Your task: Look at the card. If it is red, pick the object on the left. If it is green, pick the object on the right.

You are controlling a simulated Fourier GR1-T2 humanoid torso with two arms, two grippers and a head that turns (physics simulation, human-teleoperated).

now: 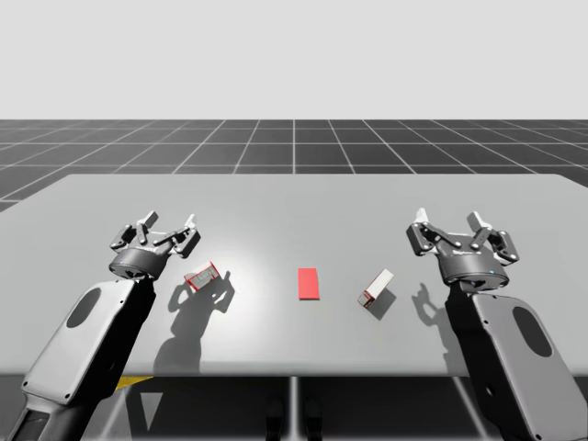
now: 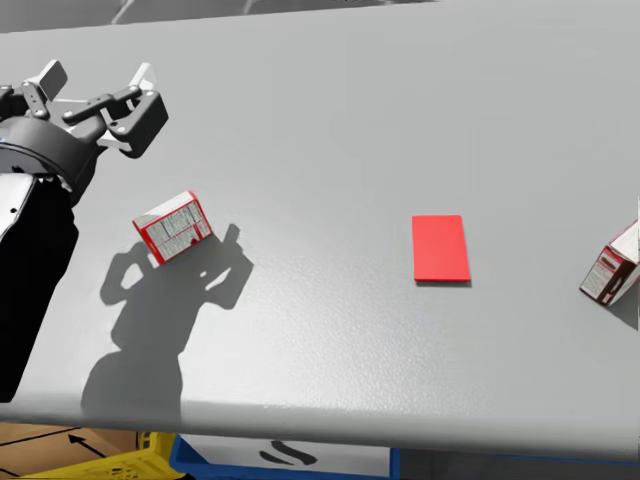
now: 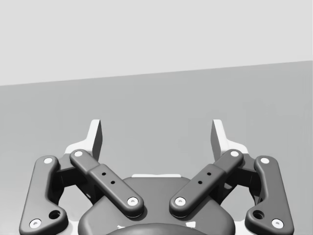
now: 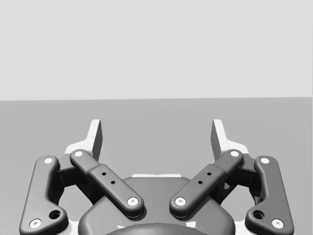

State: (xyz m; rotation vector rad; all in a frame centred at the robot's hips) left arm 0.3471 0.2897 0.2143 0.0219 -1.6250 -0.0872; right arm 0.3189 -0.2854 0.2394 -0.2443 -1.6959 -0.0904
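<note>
L gripper [image 3: 156, 134] — fingers spread wide, nothing between them. Hangs above the grey table [image 1: 294, 197], near the small red-and-white box [image 2: 173, 227] but apart from it. R gripper [image 4: 156, 134] likewise wide open and empty, well off from the white box with dark-red end [image 1: 376, 288]. Btwn the two boxes lies a flat red rectangular card [image 2: 440, 247].

Judgement: card reads red, so left box is the target — pick not yet begun, approach stage. Next move calls for L gripper over that box, wrist turned to match its skew, then down and close.

Count: 2 grippers, 2 boxes, 1 card.
</note>
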